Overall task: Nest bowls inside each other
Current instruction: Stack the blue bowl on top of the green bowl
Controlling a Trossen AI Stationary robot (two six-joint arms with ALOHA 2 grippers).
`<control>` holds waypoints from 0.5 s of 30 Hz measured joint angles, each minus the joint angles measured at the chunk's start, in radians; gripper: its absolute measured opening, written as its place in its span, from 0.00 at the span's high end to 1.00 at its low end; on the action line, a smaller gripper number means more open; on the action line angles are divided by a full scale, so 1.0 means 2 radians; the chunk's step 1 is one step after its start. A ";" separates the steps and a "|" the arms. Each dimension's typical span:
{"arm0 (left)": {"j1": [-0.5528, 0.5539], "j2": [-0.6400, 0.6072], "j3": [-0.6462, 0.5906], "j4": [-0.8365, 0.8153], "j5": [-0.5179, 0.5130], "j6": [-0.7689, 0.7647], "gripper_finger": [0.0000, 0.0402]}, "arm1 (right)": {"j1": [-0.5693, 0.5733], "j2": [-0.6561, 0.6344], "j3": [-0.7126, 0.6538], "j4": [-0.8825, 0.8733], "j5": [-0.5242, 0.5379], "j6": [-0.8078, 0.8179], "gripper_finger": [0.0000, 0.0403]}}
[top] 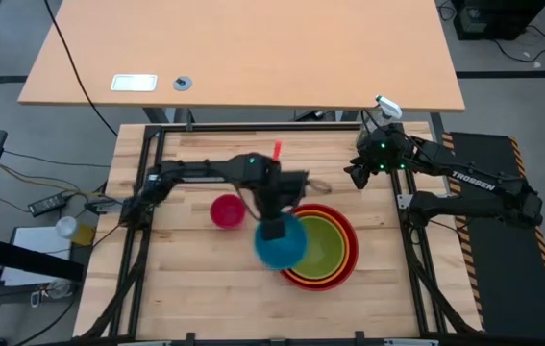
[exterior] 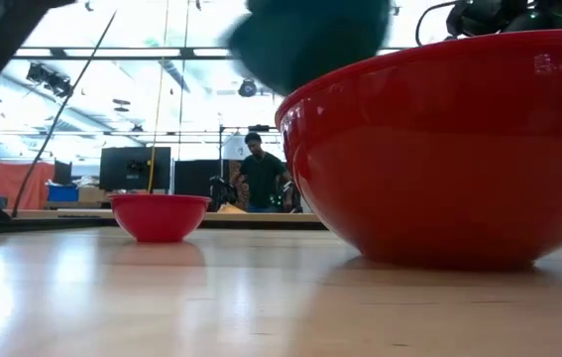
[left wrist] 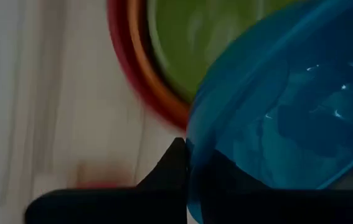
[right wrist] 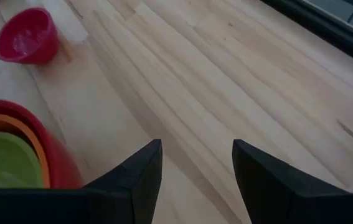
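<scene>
Left gripper (top: 274, 231) clamped on blue bowl (top: 280, 242), raised over the left rim of the red bowl (top: 347, 269) stack (green innermost). Centre it before lowering.

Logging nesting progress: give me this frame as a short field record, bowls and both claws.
nested stack: lime green plastic bowl inside orange plastic bowl, inside big red glossy plastic bowl
in transit: blue plastic bowl, lifted, overlapping the stack's left rim
left claw: shut on blue bowl's rim
loose: small magenta pink plastic bowl, upright on the wooden table, left of stack
right claw: open, empty, parked at table's far right
</scene>
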 joint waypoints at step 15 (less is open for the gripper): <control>0.002 0.053 -0.032 0.209 -0.022 -0.107 0.97 | 0.000 -0.001 0.000 -0.011 0.005 0.009 0.50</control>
